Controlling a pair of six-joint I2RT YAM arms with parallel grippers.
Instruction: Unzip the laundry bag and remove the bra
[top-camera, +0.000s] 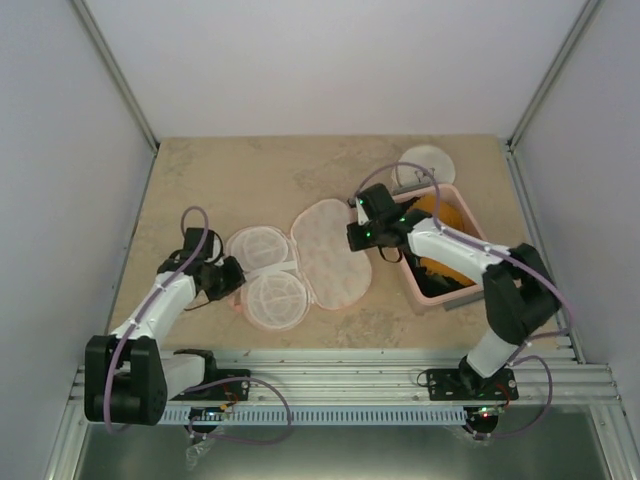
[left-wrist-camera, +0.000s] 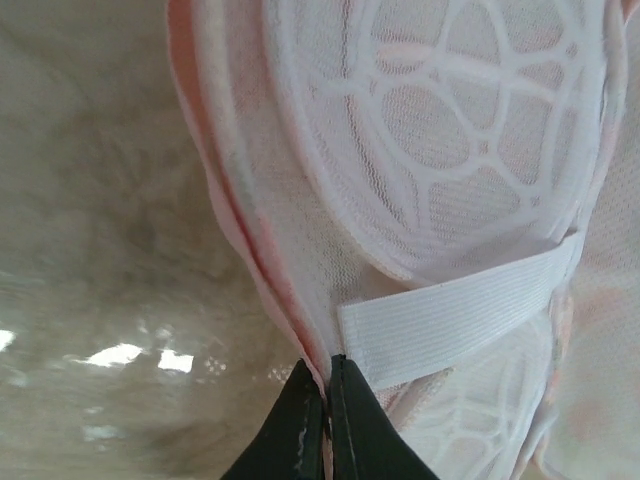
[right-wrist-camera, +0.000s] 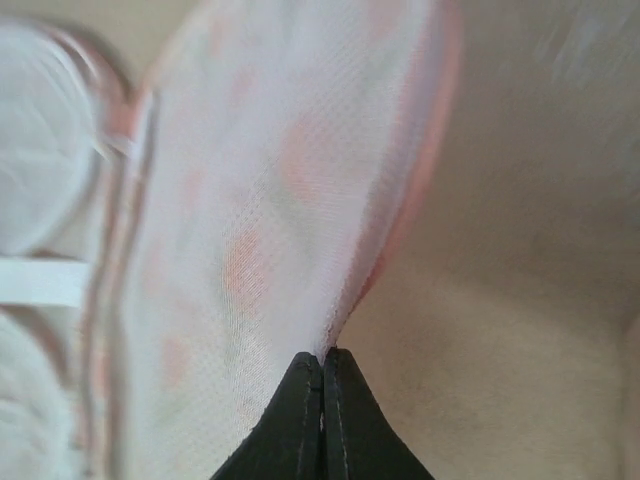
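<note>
The laundry bag (top-camera: 325, 255) lies unzipped and spread flat mid-table, its pink-rimmed lid to the right. Two round white mesh domes (top-camera: 270, 275) take up its left half. My left gripper (top-camera: 232, 275) is shut on the bag's pink left rim; the left wrist view shows the fingertips (left-wrist-camera: 327, 362) pinching that rim beside a white elastic strap (left-wrist-camera: 450, 310). My right gripper (top-camera: 362, 238) is shut on the lid's right edge, and the right wrist view shows its tips (right-wrist-camera: 322, 355) pinching the fabric (right-wrist-camera: 260, 200). The orange-yellow bra (top-camera: 445, 212) lies in the pink bin, partly hidden by my right arm.
The pink bin (top-camera: 420, 295) stands at the right under my right arm and also holds a dark garment (top-camera: 435, 275). A white round container (top-camera: 425, 165) sits behind it. Grey walls close in the table on three sides.
</note>
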